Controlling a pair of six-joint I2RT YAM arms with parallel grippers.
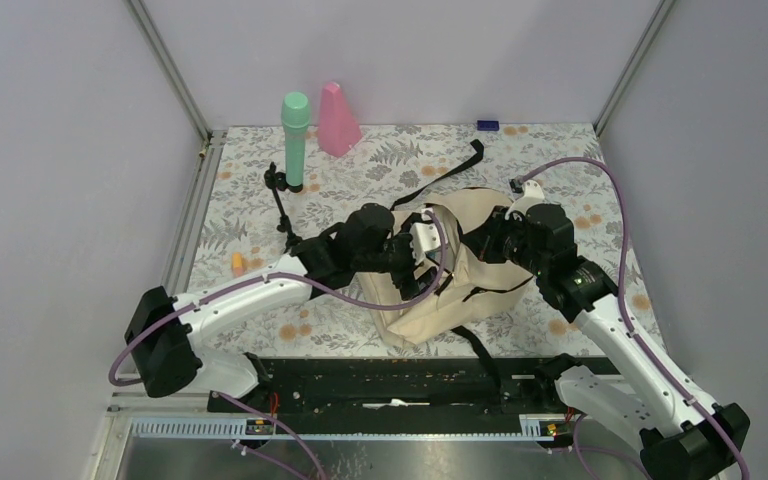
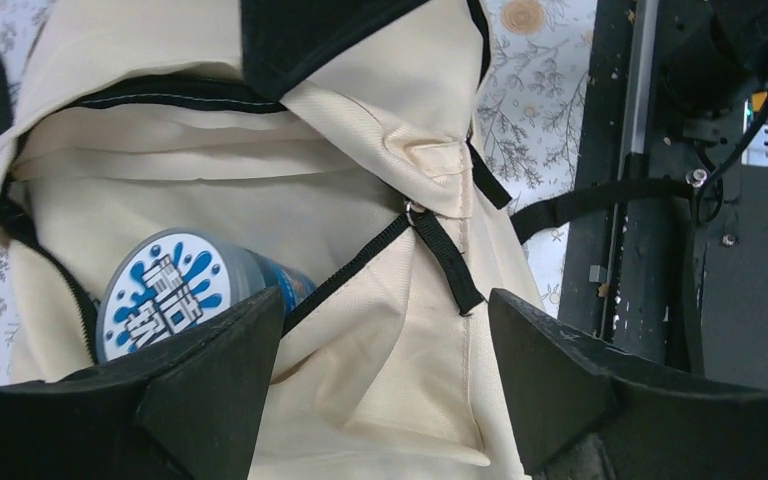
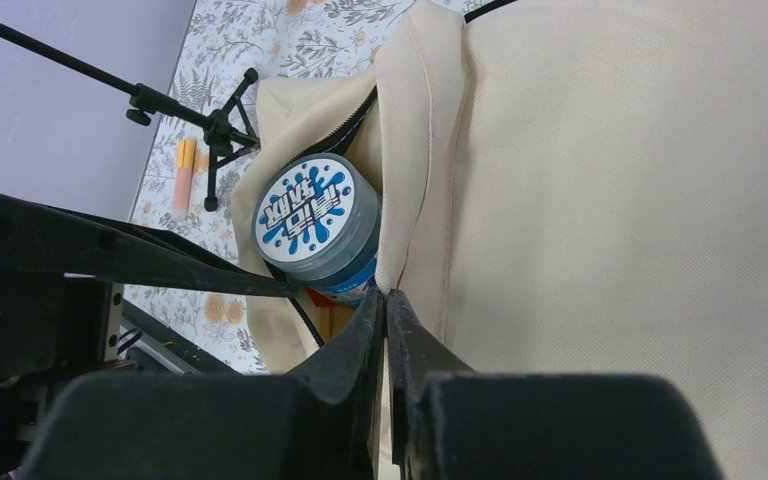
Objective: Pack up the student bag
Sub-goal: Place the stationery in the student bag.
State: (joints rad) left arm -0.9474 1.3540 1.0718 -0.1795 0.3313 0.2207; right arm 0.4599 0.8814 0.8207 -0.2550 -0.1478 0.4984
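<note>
The student bag (image 1: 480,300), cream with black straps, lies in the middle of the table between both arms. Its zippered mouth gapes, and a round can with a blue-and-white lid (image 2: 165,295) sits inside it. My left gripper (image 2: 385,370) hangs open just over the bag's (image 2: 360,200) front fabric, beside the can, with nothing between its fingers. My right gripper (image 3: 385,300) is shut on the bag's (image 3: 640,200) cream edge next to the opening, holding that flap up; the can (image 3: 315,215) shows just past its tips. From above, the left gripper (image 1: 425,265) and right gripper (image 1: 488,240) flank the opening.
A green cylinder (image 1: 295,140) and a pink bottle (image 1: 337,120) stand at the back left. A small black tripod (image 1: 282,205) and an orange stick (image 1: 237,263) lie left of the bag. A blue piece (image 1: 487,125) sits at the back wall. A black rail (image 1: 390,375) runs along the near edge.
</note>
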